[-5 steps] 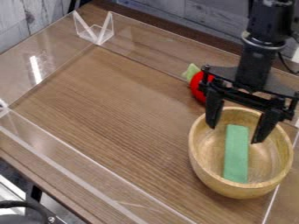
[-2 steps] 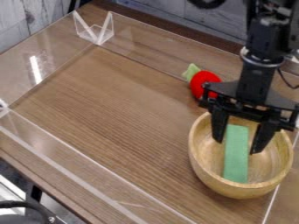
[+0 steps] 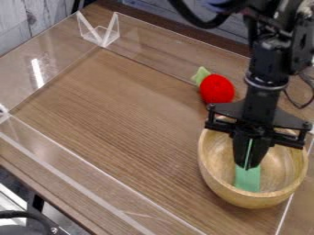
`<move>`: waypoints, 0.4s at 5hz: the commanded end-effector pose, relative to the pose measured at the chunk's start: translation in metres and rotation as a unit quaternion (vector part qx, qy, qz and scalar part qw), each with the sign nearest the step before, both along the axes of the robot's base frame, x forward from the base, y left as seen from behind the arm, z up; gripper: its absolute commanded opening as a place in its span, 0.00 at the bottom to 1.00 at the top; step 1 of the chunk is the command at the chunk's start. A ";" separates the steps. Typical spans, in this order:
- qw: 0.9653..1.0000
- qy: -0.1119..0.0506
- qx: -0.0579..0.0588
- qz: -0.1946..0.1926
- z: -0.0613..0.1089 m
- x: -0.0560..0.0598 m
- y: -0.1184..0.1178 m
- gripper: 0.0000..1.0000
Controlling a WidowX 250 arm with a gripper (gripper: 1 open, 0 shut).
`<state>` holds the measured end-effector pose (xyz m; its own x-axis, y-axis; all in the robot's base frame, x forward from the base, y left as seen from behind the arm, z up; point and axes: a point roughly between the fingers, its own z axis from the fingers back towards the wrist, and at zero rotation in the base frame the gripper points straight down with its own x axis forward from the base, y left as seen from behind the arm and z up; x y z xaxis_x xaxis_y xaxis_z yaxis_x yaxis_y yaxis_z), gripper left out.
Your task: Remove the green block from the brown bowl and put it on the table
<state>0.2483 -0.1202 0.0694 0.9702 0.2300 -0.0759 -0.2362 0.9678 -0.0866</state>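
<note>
A: What is happening at the wide, shallow bowl of light tan wood?

B: The black end effector is pointing straight down into it. A second ago its fingers were standing spread wide above the rim; now they are drawn in narrow and have sunk lower, nearly shut in front of the flat, elongated light green block.

A: So is it pinching the block?

B: The fingers are sitting right against the block's upper end, though whether they have a firm hold on it I cannot tell from this angle. The block itself is lying inside the bowl, leaning along the inner wall, not yet lifted.

A: What does that mean for the job?

B: The lift is what remains, after the grasp if that is still to be made, then a carry onto the bare brown wood-grain worktop. The red ball with its small green piece is resting just beyond the bowl, so placing to the left seems safer.
</note>
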 end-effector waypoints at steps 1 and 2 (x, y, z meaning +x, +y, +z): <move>0.999 -0.032 -0.016 0.004 0.012 0.005 0.002 1.00; 0.999 -0.040 -0.021 0.020 0.002 0.011 0.015 0.00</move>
<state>0.2545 -0.1040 0.0590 0.9611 0.2713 -0.0523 -0.2757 0.9540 -0.1180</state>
